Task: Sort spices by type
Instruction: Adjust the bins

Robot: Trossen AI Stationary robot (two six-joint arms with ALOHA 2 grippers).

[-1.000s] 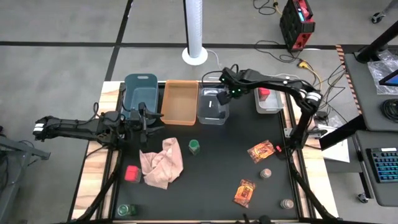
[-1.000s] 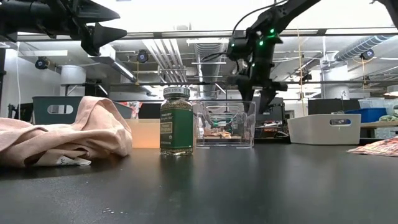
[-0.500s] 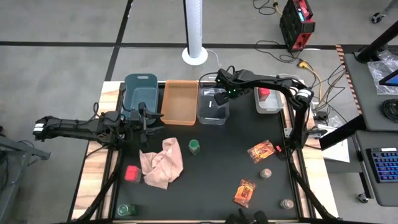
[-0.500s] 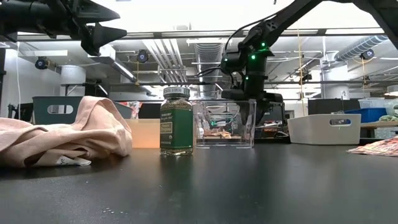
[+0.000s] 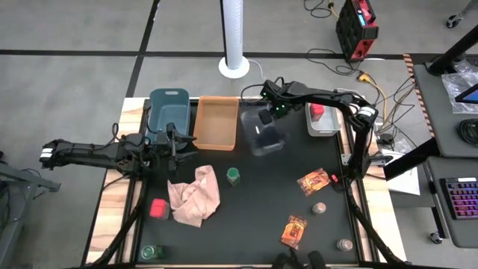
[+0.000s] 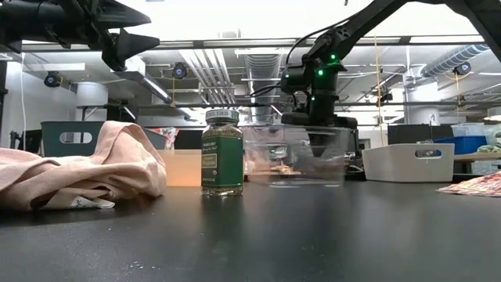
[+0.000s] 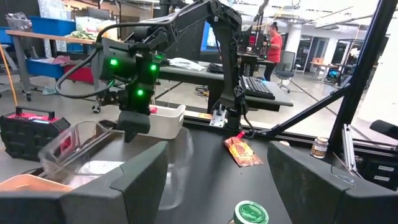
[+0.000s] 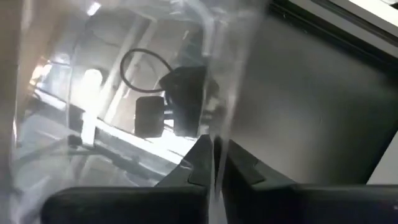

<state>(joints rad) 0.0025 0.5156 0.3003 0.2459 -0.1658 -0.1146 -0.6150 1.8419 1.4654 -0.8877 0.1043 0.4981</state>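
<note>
Right gripper (image 5: 263, 118): my fingers pinch the thin wall of the clear rectangular plastic bin (image 5: 269, 137), near the tabletop's far edge.
Left gripper (image 5: 179, 142): apart, idle.
Risk: the bin twists loose.

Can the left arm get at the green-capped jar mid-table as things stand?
Probably yes: the left gripper is open and empty, and bare mat lies between it and the green-capped jar, with the pink cloth off to one side.

Right gripper (image 5: 267, 119) clamped clear bin (image 5: 263, 134), dragging it forward
</note>
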